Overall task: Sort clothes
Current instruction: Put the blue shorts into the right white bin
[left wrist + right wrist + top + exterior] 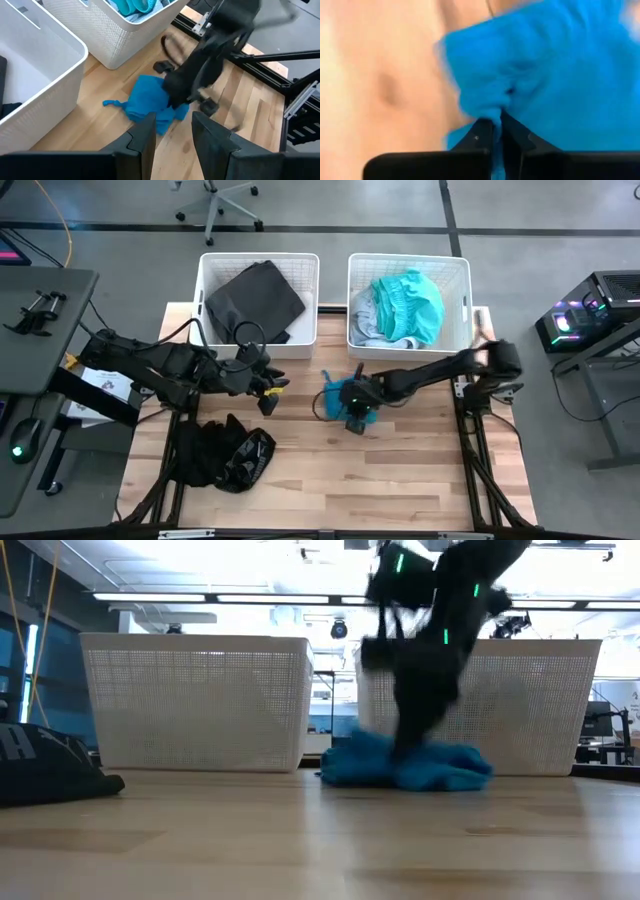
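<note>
bright blue garment (405, 765); crumpled, bunched heap

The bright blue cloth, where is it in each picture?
High view: the bright blue garment lies mid-table, below the gap between the two bins, under the right gripper.
Low view: it sits on the table in front of the right bin.
Left wrist view: it lies on the wood beyond the left gripper, which is open.
Right wrist view: it fills the picture, pinched by the fingers.
Shared landmark: the right bin, absent only from the right wrist view.
</note>
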Robot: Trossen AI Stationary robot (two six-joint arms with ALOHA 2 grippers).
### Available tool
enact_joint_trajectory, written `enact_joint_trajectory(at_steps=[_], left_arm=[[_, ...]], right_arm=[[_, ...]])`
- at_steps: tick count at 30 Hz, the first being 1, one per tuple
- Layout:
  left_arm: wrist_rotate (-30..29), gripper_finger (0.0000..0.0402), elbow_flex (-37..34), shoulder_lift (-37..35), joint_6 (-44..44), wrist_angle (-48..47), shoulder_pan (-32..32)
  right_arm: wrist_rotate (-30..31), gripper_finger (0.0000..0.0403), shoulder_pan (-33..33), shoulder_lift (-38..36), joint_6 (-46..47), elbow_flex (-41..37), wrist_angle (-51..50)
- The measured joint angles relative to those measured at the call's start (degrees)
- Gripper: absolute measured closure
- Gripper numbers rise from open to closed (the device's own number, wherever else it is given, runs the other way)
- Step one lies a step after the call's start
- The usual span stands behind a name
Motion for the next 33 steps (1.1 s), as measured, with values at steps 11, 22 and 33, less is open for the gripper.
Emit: enact_joint_trajectory(at_steps=[11,22,33], left_arm=[[0.0,0.0287,0.0,0.0,-1.0,-0.3,-2.6],[-0.4,0.0287,0.0,0.0,-1.0,0.1,-2.6],[-0.9,0.0287,0.0,0.0,-1.4,0.0,-2.6]], right_arm=[[-0.8,0.0401,0.9,-25.0,3.0,3.1,0.8],[21.2,0.0402,-7.7,-33.8,-15.6,28.9,-12.0],[6.8,0.0403,-41.6,-31.3,-19.5,20.6,-27.0]])
